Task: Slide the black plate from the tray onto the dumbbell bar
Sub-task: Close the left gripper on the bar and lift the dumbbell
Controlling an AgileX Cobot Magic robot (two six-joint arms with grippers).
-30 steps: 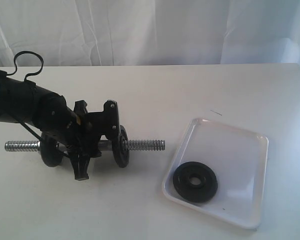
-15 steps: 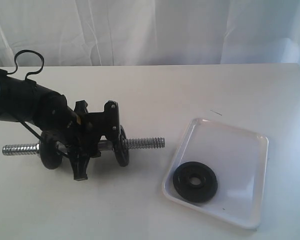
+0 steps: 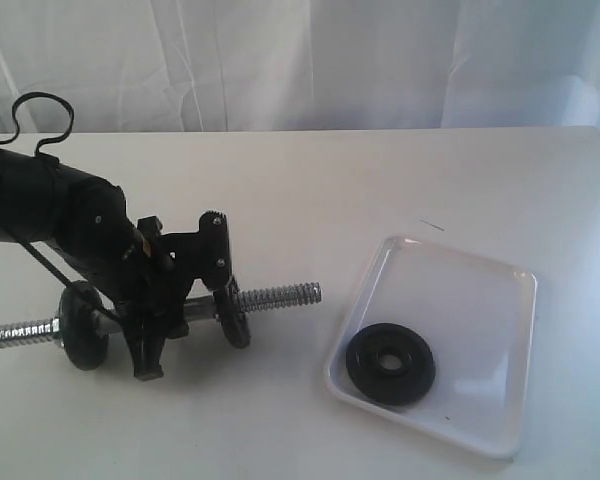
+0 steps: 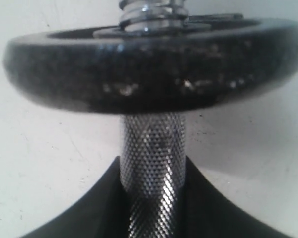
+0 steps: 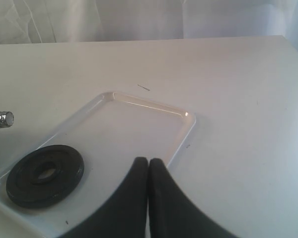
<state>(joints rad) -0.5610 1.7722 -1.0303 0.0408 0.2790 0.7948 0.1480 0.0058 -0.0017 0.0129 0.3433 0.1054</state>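
Black plate (image 3: 390,365) lies flat in tray (image 3: 480,270); left gripper (image 4: 153,168) clamps dumbbell bar (image 3: 275,296); right gripper (image 5: 148,198), pinched empty, should open first. Hold bar steady.

The right gripper (image 5: 148,161) has its two dark jaws pressed together with no gap, their tips seen against the bare floor of the tray (image 5: 154,105), a shallow glossy white one lying on the pale tabletop (image 5: 238,99). The black plate (image 5: 64,171) lies flat inside the tray near one corner, its central hole facing up. Beyond that side of the tray, the chrome threaded end of the dumbbell bar (image 5: 0,119) sits a little above the tabletop, and a white curtain (image 5: 139,20) hangs behind.
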